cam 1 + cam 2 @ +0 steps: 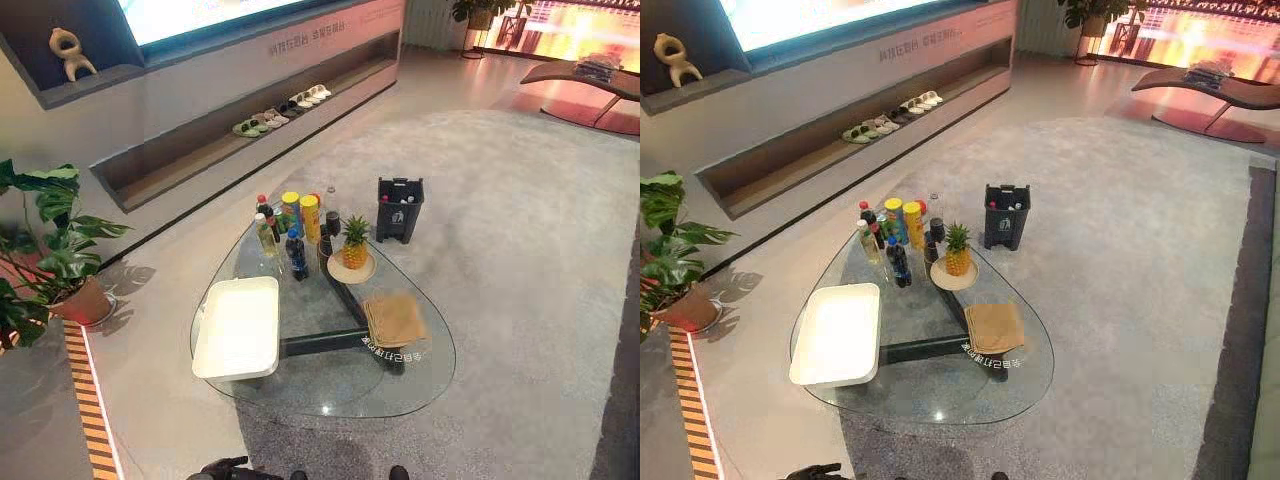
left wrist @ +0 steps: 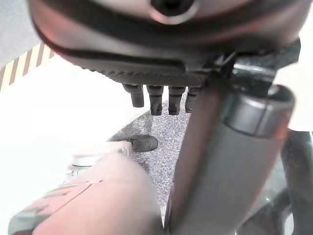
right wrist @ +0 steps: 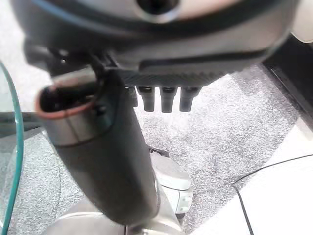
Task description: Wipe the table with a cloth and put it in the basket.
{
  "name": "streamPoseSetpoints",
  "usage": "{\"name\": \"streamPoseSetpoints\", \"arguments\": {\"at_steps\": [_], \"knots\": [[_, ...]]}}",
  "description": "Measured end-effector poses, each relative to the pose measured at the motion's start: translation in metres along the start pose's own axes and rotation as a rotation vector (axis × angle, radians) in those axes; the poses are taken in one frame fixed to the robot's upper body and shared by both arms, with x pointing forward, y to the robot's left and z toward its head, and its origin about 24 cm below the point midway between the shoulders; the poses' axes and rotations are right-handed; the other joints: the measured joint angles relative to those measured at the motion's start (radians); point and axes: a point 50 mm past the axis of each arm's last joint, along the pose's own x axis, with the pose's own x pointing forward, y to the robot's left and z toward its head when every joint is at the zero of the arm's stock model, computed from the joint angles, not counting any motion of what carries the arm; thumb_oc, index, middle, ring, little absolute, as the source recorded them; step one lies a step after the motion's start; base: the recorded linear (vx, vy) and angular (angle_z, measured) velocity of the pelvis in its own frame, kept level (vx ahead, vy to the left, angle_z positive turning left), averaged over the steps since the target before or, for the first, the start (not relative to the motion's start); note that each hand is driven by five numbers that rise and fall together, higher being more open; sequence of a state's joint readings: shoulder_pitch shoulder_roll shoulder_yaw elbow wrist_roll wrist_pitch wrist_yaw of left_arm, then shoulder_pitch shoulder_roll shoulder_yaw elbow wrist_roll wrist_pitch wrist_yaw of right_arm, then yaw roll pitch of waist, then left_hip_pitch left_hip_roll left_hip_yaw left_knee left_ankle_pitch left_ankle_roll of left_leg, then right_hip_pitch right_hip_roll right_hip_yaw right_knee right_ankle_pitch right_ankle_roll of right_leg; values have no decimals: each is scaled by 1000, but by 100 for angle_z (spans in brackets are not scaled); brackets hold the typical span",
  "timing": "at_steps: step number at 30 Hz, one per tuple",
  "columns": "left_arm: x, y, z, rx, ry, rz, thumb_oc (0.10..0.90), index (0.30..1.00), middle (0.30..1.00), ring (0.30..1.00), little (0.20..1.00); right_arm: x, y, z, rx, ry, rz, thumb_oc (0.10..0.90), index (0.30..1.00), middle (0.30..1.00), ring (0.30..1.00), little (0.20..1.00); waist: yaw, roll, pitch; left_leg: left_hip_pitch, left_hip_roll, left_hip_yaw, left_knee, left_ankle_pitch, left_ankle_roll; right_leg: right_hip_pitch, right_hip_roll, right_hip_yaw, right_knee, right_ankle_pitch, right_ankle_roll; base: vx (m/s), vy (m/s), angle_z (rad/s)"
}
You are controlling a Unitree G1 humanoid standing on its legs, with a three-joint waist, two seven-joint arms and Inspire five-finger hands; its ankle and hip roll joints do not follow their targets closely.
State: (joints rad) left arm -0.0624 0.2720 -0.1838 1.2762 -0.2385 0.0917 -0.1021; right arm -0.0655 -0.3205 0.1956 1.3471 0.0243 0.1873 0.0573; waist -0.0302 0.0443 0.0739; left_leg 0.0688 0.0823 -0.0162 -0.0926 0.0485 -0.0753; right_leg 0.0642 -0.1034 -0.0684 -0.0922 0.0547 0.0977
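Note:
A folded tan cloth (image 1: 394, 318) lies flat on the right side of the glass table (image 1: 330, 385). The white rectangular basket (image 1: 272, 330) sits on the table's left side with nothing in it. Both hands hang low, well short of the table and far from the cloth. In its wrist view my left hand (image 2: 220, 161) has relaxed fingers (image 2: 155, 102) pointing down at the carpet and holds nothing. My right hand (image 3: 117, 161) hangs the same way over the carpet, its fingers (image 3: 166, 100) loose, beside the table's glass edge.
Several bottles and cans (image 1: 290, 225) cluster at the table's far end, beside a pineapple on a plate (image 1: 354, 245). A black bin (image 1: 400, 208) stands on the carpet beyond the table. A potted plant (image 1: 50, 260) stands at the left by a striped floor strip.

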Motion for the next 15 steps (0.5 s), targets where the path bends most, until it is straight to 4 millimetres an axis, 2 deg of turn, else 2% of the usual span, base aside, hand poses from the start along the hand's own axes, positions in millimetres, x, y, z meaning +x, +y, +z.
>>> {"name": "streamPoseSetpoints", "arguments": {"at_steps": [15], "knots": [[0, 0, -2, -2, 12, -3, 800, 900, 900, 900, 900, 0, 0, 0, 0, 2, 0, 800, 900, 900, 900, 900, 1, 2, -11, 1, 4, 3, 0, 0, 0, 1, 1, 0, 0, 0, -1, 14, 9, -4]]}}
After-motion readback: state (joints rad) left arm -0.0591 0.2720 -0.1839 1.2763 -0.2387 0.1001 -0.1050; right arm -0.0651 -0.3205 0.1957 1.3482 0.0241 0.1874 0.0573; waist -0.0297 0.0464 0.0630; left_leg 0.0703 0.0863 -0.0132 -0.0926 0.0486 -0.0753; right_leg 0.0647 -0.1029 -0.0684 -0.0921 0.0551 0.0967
